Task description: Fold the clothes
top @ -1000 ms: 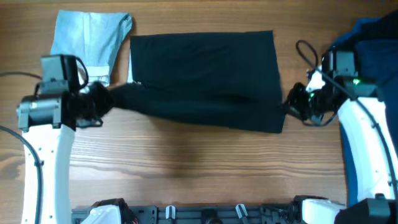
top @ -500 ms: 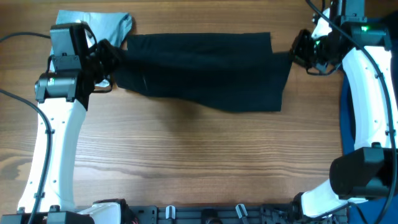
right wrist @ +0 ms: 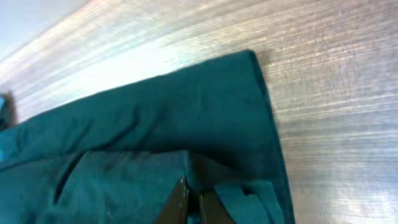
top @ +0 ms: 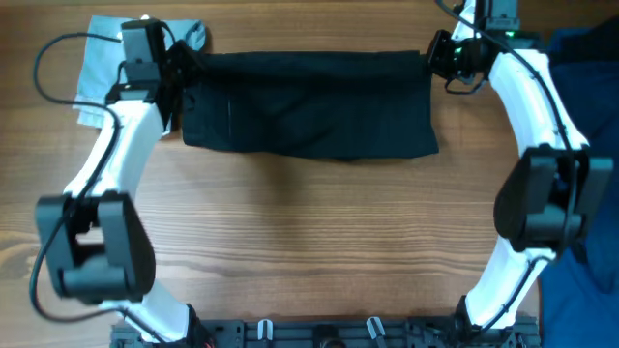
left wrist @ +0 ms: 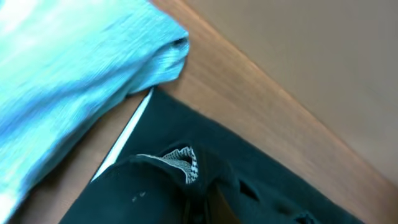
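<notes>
One wooden table (top: 309, 242) carries the black shorts (top: 309, 101), folded into a band across the upper middle of the overhead view. A pale blue garment (top: 97, 58) lies upper left. The left gripper (top: 184, 75) and right gripper (top: 435, 56) are clamped tight on the shorts' two ends, apparently pinching cloth.

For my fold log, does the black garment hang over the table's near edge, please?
No: the black garment lies at the far side of the table, with bare wood between it and the near edge.
</notes>
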{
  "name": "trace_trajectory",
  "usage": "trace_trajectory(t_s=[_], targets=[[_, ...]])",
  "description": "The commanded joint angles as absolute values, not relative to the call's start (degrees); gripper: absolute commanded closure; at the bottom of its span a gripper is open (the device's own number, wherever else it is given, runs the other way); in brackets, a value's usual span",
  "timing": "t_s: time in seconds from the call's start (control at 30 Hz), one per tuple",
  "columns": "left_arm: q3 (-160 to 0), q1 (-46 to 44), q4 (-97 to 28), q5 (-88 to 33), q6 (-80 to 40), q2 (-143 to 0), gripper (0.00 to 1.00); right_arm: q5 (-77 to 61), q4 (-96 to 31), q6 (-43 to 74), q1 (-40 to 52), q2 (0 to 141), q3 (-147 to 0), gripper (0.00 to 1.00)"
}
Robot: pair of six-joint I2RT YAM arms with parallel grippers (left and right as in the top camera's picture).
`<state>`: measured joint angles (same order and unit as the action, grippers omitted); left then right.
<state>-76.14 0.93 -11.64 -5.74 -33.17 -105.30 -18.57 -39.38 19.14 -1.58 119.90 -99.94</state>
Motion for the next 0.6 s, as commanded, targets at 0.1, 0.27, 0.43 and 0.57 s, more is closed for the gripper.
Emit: trace_trajectory(t_s=[0.1,0.27,0.43,0.57], targets=[[-77.2,-2.3,-2.6,-4.4,-32.3,-115.7,0.72,-17.4,-31.3,18.0,-1.3,127.9,-100.9,0.64],[-78.5,-3.9,-1.4,-4.4,-20.6,-113.6,0.24,-17.8,-22.1,10.3,-1.4,128.8,-101.1,0.11],[-79.7,-4.0,-10.7,-4.3,-19.7,-104.6,0.32,-23.3,-28.1,5.7,-1.2,120.5,-102.9,0.13],[-79.7,-3.9,-19.9,-1.1,-19.7,-103.9,0.65,-23.2,-37.9,4.3,0.5,114.6,-102.9,0.80]])
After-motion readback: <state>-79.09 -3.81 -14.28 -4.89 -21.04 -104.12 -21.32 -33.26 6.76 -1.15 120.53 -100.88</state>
